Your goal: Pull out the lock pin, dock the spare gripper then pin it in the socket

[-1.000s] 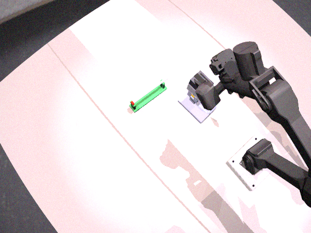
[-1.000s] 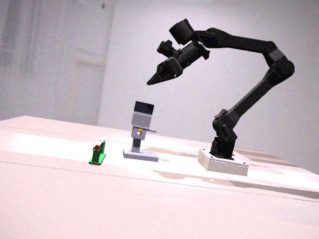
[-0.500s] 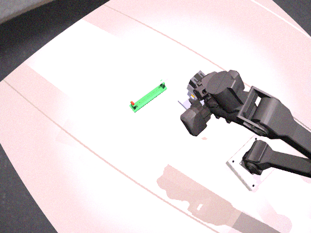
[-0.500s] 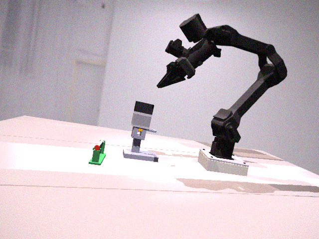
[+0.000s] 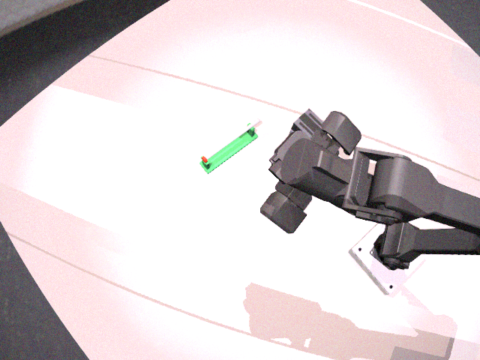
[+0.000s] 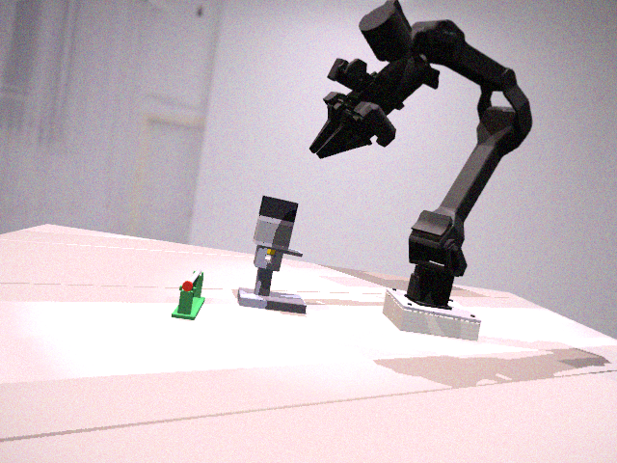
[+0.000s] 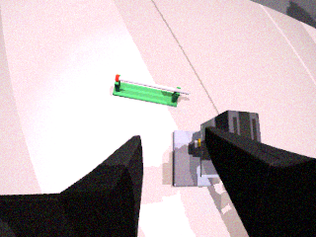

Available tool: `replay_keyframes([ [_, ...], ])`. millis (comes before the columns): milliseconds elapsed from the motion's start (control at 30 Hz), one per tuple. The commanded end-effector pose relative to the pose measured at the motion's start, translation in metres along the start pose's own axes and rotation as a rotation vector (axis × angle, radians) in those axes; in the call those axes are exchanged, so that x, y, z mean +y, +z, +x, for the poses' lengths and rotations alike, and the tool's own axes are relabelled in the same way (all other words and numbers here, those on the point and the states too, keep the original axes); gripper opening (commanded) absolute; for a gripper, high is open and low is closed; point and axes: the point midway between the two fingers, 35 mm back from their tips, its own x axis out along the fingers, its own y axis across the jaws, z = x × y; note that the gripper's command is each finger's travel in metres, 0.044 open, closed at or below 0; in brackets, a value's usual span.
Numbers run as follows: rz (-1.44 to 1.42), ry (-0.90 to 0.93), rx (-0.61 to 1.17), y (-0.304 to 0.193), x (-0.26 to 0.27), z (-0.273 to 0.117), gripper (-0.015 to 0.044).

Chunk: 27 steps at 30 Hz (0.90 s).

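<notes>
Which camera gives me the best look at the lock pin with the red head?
The wrist view: it shows the lock pin lengthwise, red head to bare tip, lying across its green stand. The top view shows it lengthwise too, but its pale shaft washes out; the exterior view foreshortens it behind its head.

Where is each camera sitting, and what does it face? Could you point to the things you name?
Top: high overhead, facing down at the green stand [image 5: 232, 148] [image 6: 188, 314] [image 7: 143, 95]; arm and gripper show.
Exterior: off to one side, low, looking across at the mount [image 5: 309, 121] [image 6: 271, 300] [image 7: 184, 163]; whole arm shows.
Wrist: on the arm, looking past its fingers toward stand and mount; only fingers show.
Top and exterior share the white base [image 5: 382, 277] [image 6: 433, 326].
</notes>
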Motion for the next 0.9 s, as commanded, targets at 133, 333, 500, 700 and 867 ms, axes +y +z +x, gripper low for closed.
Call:
replay_keyframes([
  [133,-0.421,0.012,0.227,0.038,0.002,0.041,0.018],
  [333,-0.735,0.108,0.394,0.059,0.0,0.086,0.018],
  [500,-1.005,0.232,0.523,0.064,-0.01,0.132,0.018],
  [700,-1.282,0.418,0.629,0.059,-0.022,0.184,0.018],
  [867,-1.289,0.424,0.63,0.067,-0.018,0.19,0.018],
])
